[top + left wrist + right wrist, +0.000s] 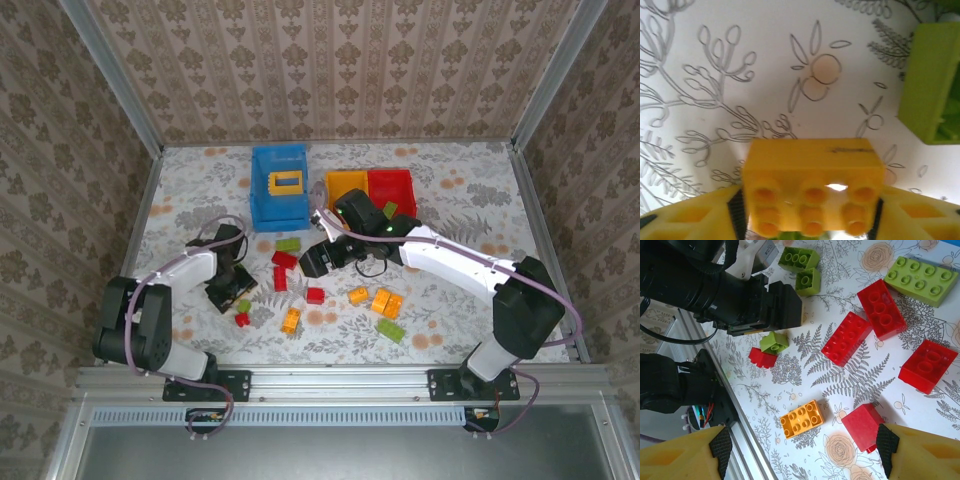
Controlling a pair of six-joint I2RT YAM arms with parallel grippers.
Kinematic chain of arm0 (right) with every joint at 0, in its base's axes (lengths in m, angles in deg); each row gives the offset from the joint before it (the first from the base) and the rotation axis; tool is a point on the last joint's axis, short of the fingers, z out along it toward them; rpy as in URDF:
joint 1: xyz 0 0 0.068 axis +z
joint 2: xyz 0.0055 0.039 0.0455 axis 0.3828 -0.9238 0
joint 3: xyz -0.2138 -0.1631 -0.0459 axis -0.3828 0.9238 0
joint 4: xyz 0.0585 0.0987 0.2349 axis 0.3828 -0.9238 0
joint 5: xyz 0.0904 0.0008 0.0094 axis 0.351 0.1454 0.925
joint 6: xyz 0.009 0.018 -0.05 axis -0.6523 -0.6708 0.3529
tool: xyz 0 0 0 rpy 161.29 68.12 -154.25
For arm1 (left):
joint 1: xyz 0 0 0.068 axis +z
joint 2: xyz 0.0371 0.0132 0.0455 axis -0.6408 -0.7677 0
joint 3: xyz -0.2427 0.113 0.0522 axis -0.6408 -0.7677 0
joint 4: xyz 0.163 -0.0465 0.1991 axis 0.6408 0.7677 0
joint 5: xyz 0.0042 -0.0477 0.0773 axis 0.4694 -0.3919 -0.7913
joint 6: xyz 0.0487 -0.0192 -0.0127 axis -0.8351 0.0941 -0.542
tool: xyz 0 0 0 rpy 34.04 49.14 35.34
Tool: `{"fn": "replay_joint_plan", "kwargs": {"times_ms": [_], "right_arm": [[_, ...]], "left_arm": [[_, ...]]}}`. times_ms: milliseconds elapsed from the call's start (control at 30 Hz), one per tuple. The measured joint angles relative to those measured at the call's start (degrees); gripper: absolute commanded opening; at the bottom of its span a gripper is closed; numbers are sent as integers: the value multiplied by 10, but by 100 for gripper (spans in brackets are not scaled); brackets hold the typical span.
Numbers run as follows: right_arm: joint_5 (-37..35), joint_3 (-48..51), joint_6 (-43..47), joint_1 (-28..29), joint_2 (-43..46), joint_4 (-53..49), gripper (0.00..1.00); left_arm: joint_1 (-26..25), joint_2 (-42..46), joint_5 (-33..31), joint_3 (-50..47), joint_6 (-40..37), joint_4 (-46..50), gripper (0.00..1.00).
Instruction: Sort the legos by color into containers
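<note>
A yellow brick (812, 180) sits studs-up between my left gripper's (807, 212) yellow fingers (700, 215), and both pads are closing on its sides. A bit of lime green shows under it. In the top view that gripper (232, 290) is low at the table's left, with a small red brick (242, 320) just in front. My right gripper (804, 450) hangs open above an orange brick (801, 419) and a red brick (864, 425), touching neither. Red bricks (847, 337) and green bricks (920, 280) lie scattered beyond. At the back stand the blue bin (278, 190), yellow bin (345, 183) and red bin (392, 186).
A hollow yellow frame piece (286, 182) lies in the blue bin. Orange bricks (385, 302) and a green brick (391, 331) lie at the front right. A lime green brick (932, 85) lies right of the left gripper. The left arm's black wrist (740, 295) is close to my right gripper.
</note>
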Motion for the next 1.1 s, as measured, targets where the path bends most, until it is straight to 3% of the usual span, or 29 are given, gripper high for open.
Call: {"fn": "replay_joint_plan", "kwargs": {"times_ms": [100, 267, 467, 700, 1100], "right_arm": [[0, -1, 0, 0, -1, 0, 78], [-5, -3, -8, -5, 0, 1, 77], [-49, 30, -77, -63, 41, 59, 75], [-104, 44, -157, -121, 62, 126, 75], [-115, 43, -193, -128, 62, 134, 75]], "left_arm": [[0, 6, -4, 0, 1, 4, 43], [-19, 45, -30, 7, -1, 18, 41], [-93, 72, -61, 138, -26, 54, 42], [-131, -62, -76, 350, -116, 54, 44], [-68, -320, -52, 548, -216, 49, 51]]}}
